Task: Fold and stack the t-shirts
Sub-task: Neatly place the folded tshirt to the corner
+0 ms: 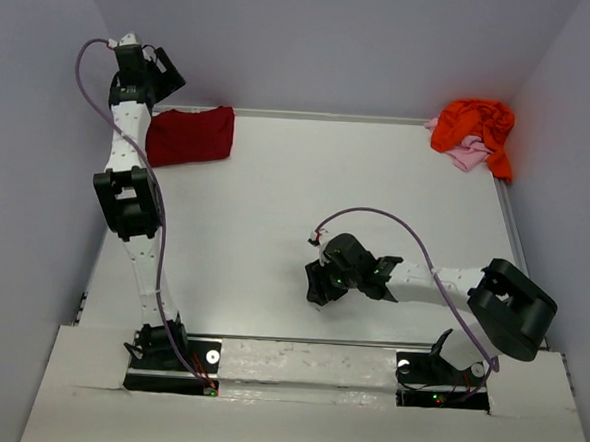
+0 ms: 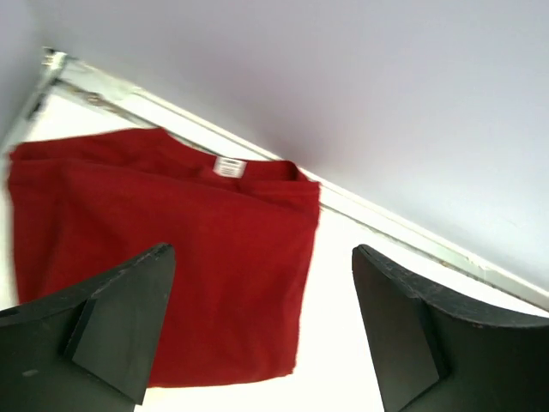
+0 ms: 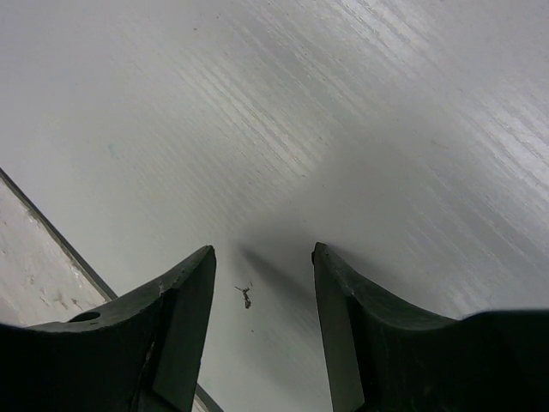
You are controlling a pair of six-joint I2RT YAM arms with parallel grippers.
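Observation:
A dark red t-shirt (image 1: 190, 134) lies folded flat in the table's back left corner, its neck label showing in the left wrist view (image 2: 180, 249). My left gripper (image 1: 162, 73) hovers above that shirt's left end, jaws wide open (image 2: 262, 257) and nothing between them. A bright orange t-shirt (image 1: 473, 125) is crumpled in the back right corner, on top of a pale pink t-shirt (image 1: 467, 154). My right gripper (image 1: 319, 283) hangs low over bare table near the middle front, open (image 3: 263, 253) and empty.
Grey walls close in the table on the left, back and right. A metal strip (image 2: 386, 225) runs along the far edge behind the red shirt. The right arm's elbow (image 1: 510, 306) sits near the right edge. A small dark speck (image 3: 245, 296) lies on the table under the right gripper.

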